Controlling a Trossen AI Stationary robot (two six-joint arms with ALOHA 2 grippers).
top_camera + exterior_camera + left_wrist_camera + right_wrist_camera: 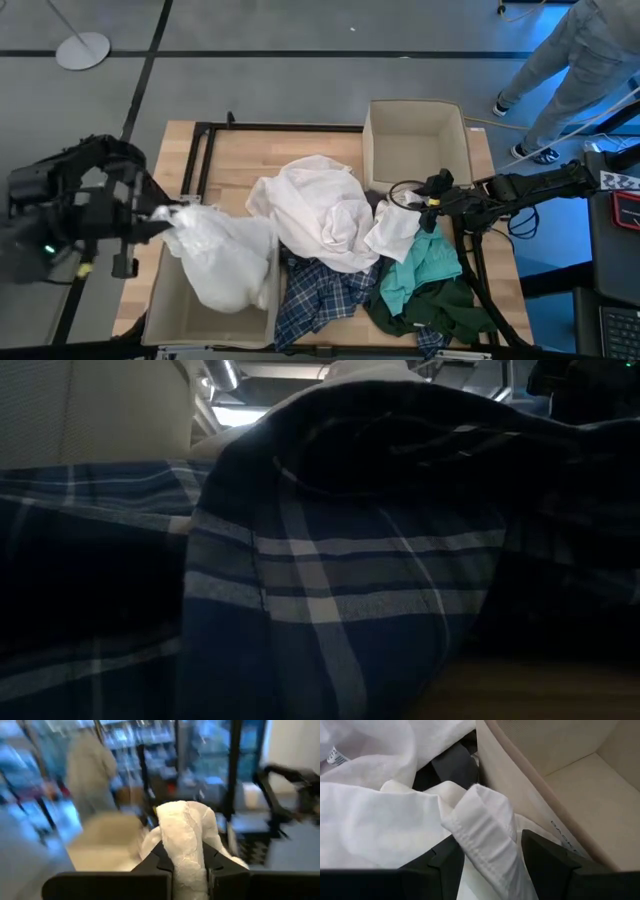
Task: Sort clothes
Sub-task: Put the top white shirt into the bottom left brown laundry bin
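The left end effector (158, 215) is pinching a bunched white garment (228, 262) between its fingers (160, 860), as the left wrist view shows, with the cloth rising up between them. Below and just beyond it, the garment is hanging into the near beige bin (165, 310), most likely so that it drops inside once the pinch is let go. That makes this the placing step for this piece.

The right end effector (425, 200) is reaching over the pile, and a folded hem of a second white garment (485, 827) is sitting between its fingers (447, 862). They are lying against the cloth on both sides, apparently about to grip it, probably to pull it free of the heap. Just beside this end effector the far beige bin (415, 125) is standing, its wall touching the white cloth.

Beneath and near the right end effector the rest of the clothes are lying piled on the surface (240, 155): the large white one (315, 205), the teal one (420, 265), the dark green one (440, 310) and the plaid shirt (320, 295), which is filling the low view. A dark grey piece (452, 765) is showing under the white cloth. Most of the sorting appears to lie ahead.
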